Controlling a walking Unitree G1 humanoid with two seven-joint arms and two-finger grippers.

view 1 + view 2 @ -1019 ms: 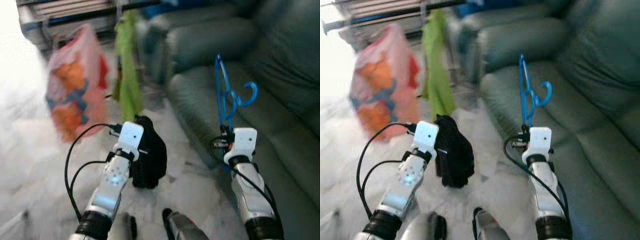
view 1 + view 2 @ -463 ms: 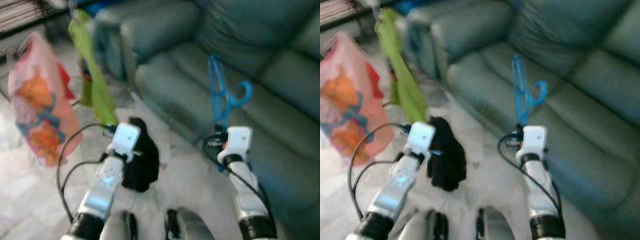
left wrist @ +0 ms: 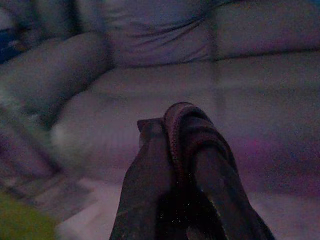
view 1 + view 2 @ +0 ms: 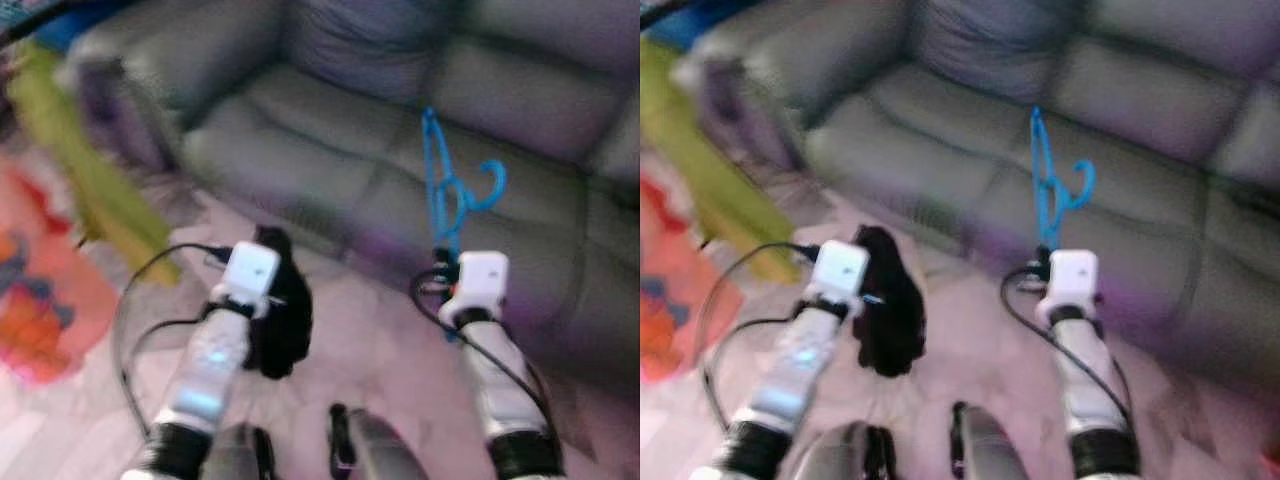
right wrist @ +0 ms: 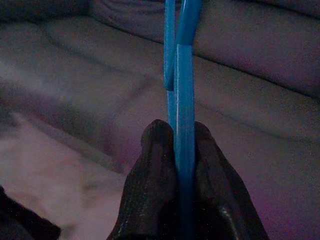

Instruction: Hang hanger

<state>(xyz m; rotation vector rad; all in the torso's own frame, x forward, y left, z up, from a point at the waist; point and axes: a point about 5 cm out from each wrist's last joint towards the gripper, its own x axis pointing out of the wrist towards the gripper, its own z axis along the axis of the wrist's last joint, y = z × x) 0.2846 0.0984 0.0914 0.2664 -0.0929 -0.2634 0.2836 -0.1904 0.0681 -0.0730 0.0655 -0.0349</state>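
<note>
A blue plastic hanger (image 4: 447, 195) stands upright in front of the grey sofa, its hook pointing right. My right gripper (image 5: 176, 150) is shut on its lower bar, the blue strip pinched between both black fingers (image 5: 152, 165). My left gripper (image 3: 172, 150) is shut on a black cloth (image 4: 280, 315) that droops below it over the pale floor. The cloth's folded edge (image 3: 187, 130) wraps over the left fingers. Both silver arms reach forward, left arm (image 4: 215, 350) and right arm (image 4: 490, 360).
A grey leather sofa (image 4: 330, 110) spans the view ahead. A green garment (image 4: 90, 185) and an orange-patterned bag (image 4: 40, 300) hang at the left. Pale marble floor (image 4: 370, 340) lies between my arms. The picture is blurred.
The whole view has swung to the right: the sofa now fills the scene and the green garment and bag slid to the left edge. Both grippers keep their hold.
</note>
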